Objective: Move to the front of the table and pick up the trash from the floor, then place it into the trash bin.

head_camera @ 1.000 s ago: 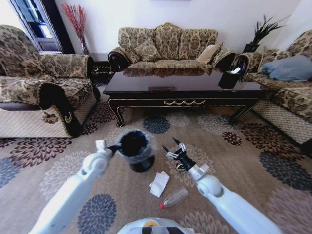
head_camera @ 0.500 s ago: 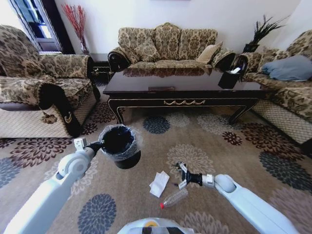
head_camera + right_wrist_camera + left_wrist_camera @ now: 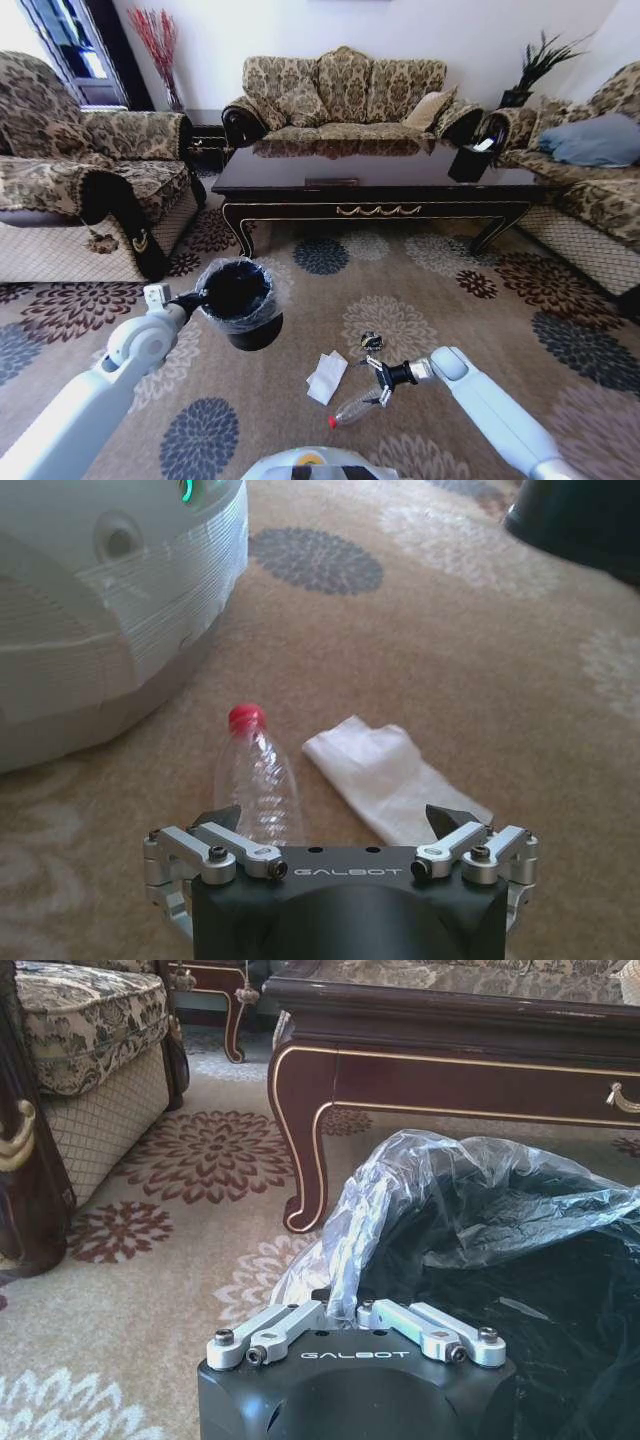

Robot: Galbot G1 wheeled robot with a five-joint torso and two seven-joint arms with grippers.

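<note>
My left gripper (image 3: 192,298) is shut on the rim of the black trash bin (image 3: 240,305) and holds it tilted above the floor (image 3: 480,330). In the left wrist view the gripper (image 3: 342,1310) pinches the bin's clear liner (image 3: 470,1185). My right gripper (image 3: 377,382) hangs low and open just behind the clear bottle (image 3: 358,405), a piece of the trash. In the right wrist view its fingers (image 3: 218,820) stand wide above the bottle (image 3: 258,780), whose red cap points away, with crumpled white paper (image 3: 385,775) beside it. A dark wrapper (image 3: 371,341) lies farther out.
The table (image 3: 370,185) stands ahead, with a black tissue box (image 3: 470,160) on its right end. An armchair (image 3: 90,190) stands at the left, sofas at the back and right. My white base (image 3: 110,600) is close to the bottle. The white paper (image 3: 327,375) lies left of the bottle.
My right arm has dropped from over the dark wrapper to floor level behind the bottle. My left arm has carried the bin leftward and a little farther from me.
</note>
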